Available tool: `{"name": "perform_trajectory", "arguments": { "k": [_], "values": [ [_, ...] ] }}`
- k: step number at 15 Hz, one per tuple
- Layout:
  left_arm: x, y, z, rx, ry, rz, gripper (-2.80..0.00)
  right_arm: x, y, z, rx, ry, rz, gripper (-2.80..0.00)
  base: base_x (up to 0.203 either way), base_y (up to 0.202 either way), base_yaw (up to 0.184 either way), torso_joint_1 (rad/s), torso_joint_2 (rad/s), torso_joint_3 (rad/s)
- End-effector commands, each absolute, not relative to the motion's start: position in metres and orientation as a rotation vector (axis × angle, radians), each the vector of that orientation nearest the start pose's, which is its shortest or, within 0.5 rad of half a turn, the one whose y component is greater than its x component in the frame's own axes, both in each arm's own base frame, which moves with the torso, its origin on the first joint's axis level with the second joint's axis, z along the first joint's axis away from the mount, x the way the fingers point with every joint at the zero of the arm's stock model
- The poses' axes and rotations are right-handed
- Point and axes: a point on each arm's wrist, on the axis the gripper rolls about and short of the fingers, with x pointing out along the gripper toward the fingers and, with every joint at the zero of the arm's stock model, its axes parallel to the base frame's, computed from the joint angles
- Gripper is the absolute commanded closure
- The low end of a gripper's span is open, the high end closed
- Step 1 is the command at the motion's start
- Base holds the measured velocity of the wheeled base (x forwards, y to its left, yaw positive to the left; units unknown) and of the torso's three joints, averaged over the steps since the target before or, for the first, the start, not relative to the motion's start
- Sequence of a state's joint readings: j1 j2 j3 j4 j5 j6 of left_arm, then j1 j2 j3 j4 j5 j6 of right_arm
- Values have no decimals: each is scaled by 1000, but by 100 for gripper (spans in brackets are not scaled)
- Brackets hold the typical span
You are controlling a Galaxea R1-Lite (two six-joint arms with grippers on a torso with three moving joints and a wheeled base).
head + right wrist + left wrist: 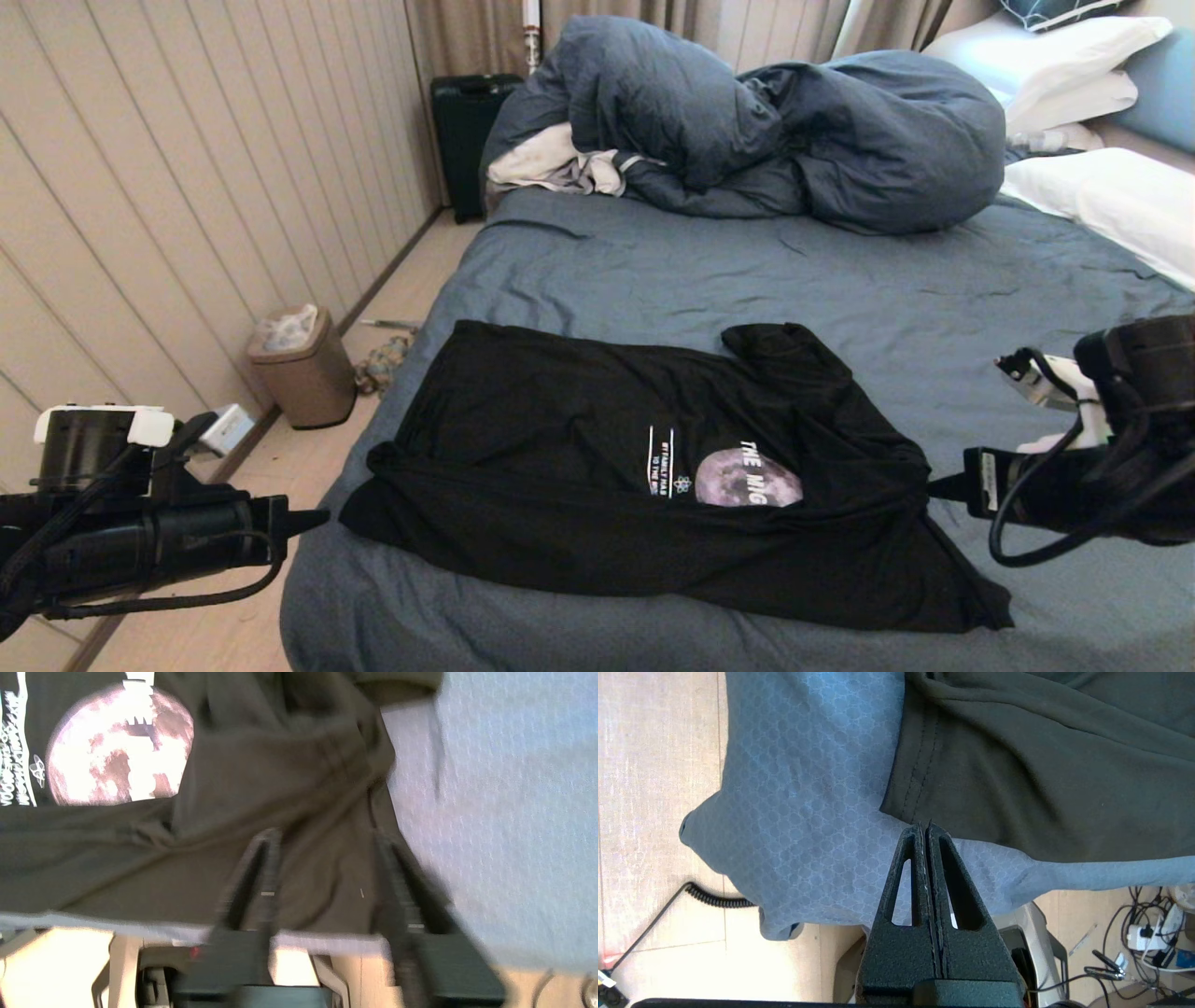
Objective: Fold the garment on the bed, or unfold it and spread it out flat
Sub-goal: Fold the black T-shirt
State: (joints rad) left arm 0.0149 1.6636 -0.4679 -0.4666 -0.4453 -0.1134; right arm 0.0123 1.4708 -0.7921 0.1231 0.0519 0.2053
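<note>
Broadly, the bed (840, 289) carries a bunched duvet (747, 131) at its far end, and the T-shirt (597, 467) lies on the sheet near the front edge, partly folded with its moon print mostly showing. Folding looks midway; next the right claw (327, 877), fingers apart and empty over the shirt's right end, probably needs to pinch an edge there. The left claw (927, 830), pressed shut, hovers just beside the hem, a closeness its wrist view shows.
</note>
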Motion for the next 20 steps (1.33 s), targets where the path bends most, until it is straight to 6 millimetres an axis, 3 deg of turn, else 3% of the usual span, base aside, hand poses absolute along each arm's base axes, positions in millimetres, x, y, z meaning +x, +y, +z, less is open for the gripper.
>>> {"name": "perform_trajectory", "arguments": {
  "k": [1,8,9,11,20],
  "values": [
    [237,-6,96,-276,740,-373,0,232,5,167,210,826,-22,-280,0,0,0,0,0,0],
    [239,-6,94,-279,748,-376,0,268,15,145,204,840,10,-280,0,0,0,0,0,0],
    [239,-6,94,-280,750,-376,0,269,22,145,210,844,28,0,0,0,0,0,0,0],
    [239,-6,93,-280,752,-376,0,273,39,145,246,851,51,0,0,0,0,0,0,0],
    [239,-6,93,-280,752,-378,0,281,44,155,248,806,58,0,0,0,0,0,0,0]
  ]
}}
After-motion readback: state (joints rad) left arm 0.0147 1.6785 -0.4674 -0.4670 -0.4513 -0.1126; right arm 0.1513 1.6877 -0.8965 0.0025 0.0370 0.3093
